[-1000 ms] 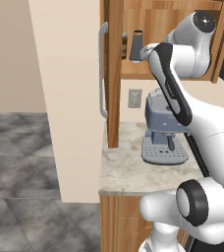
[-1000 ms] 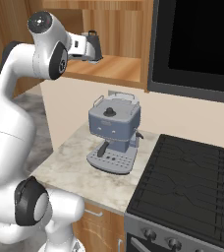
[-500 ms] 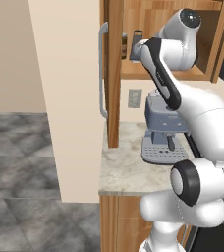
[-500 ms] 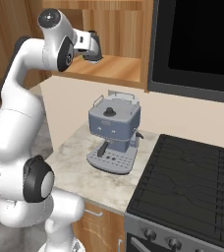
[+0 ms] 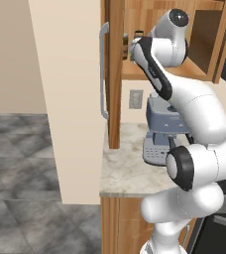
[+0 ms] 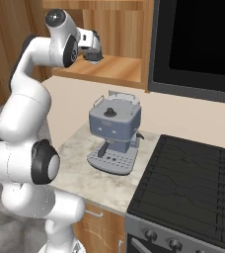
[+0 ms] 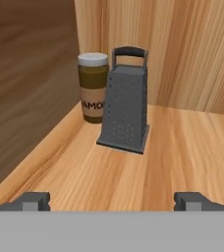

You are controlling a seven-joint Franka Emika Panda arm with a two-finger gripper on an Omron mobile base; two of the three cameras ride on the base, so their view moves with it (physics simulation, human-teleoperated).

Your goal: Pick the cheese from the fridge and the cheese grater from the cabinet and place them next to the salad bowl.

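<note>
The cheese grater (image 7: pixel 125 106), dark grey and tapered with a loop handle on top, stands upright on the wooden shelf of the cabinet (image 7: pixel 182 162), a short way ahead of my gripper (image 7: pixel 113 202). My fingertips (image 7: pixel 33 201) stand wide apart with nothing between them, so the gripper is open. In the base views the gripper (image 5: pixel 129 48) (image 6: pixel 93 51) reaches into the open cabinet (image 5: pixel 135 74) (image 6: pixel 115 66), past its swung-out door (image 5: pixel 116 74). The cheese, the fridge and the salad bowl are out of view.
A brown jar (image 7: pixel 93 87) with a pale lid stands just left of the grater, touching or nearly touching it. Cabinet walls close in on the left and back. Below on the counter (image 5: pixel 127 171) sits a blue-grey coffee machine (image 6: pixel 113 131), with a black stove (image 6: pixel 193 168) to its right.
The arm's elbow and upper links have swung up and closer to the cabinet. The hand has edged slightly further in. The gripper has stayed open.
</note>
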